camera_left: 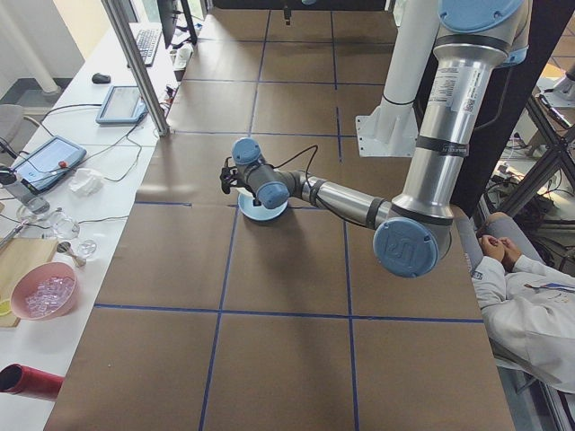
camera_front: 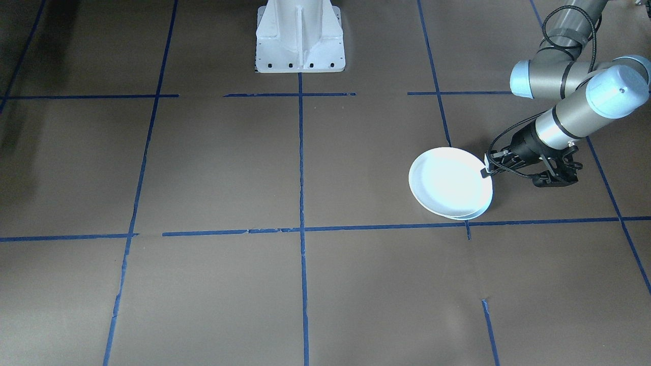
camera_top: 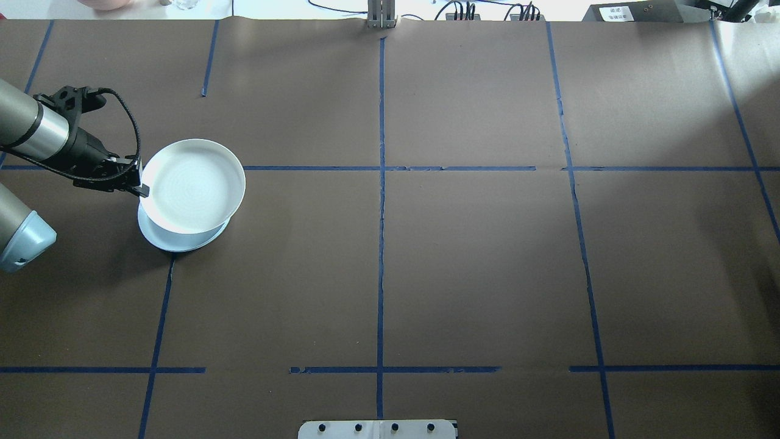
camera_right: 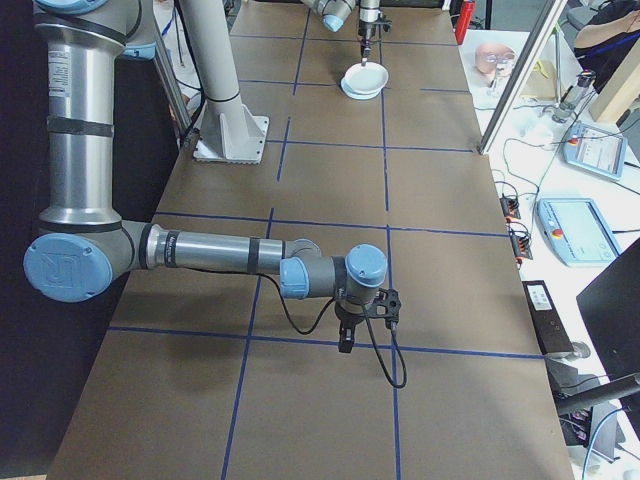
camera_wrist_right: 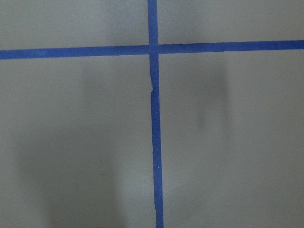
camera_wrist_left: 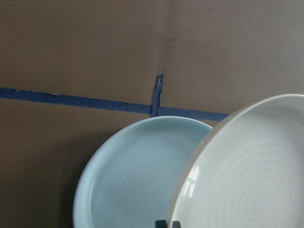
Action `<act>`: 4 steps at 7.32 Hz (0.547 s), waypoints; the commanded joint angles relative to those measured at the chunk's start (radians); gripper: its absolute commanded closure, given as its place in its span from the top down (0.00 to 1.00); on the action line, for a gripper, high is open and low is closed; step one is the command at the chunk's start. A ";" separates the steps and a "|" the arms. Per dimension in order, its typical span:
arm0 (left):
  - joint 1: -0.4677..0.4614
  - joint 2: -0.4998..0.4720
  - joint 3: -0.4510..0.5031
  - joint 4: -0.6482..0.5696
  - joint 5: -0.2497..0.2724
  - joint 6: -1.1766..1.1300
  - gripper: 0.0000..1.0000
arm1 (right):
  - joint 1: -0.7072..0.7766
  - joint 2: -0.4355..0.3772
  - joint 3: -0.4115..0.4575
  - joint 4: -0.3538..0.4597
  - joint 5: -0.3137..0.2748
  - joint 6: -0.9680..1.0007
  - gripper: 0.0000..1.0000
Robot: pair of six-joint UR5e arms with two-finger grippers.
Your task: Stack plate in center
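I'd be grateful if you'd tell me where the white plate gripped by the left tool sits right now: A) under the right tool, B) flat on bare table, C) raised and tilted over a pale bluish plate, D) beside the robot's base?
C: the left tool pinches the round white plate by its rim, tilted above the pale bluish plate.

Two plates: one white plate (camera_top: pixel 195 183) above one pale-blue plate (camera_top: pixel 177 239). Two robot arms, each with one gripper: left gripper (camera_top: pixel 139 183), right gripper (camera_right: pixel 345 346). One white mounting base (camera_front: pixel 300 38). One brown table surface (camera_top: pixel 475 262). Side bench: two tablets, one pink bowl (camera_left: pixel 43 296).
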 commanded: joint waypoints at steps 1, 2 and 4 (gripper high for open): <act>-0.003 0.021 0.012 -0.001 -0.001 0.034 0.00 | 0.000 0.000 0.000 0.000 0.000 0.000 1.00; -0.003 0.024 0.013 0.001 -0.001 0.045 0.00 | 0.000 0.000 0.000 0.000 0.000 0.000 1.00; 0.000 0.026 0.018 0.001 0.002 0.046 0.00 | 0.000 0.000 0.000 0.000 0.000 0.000 1.00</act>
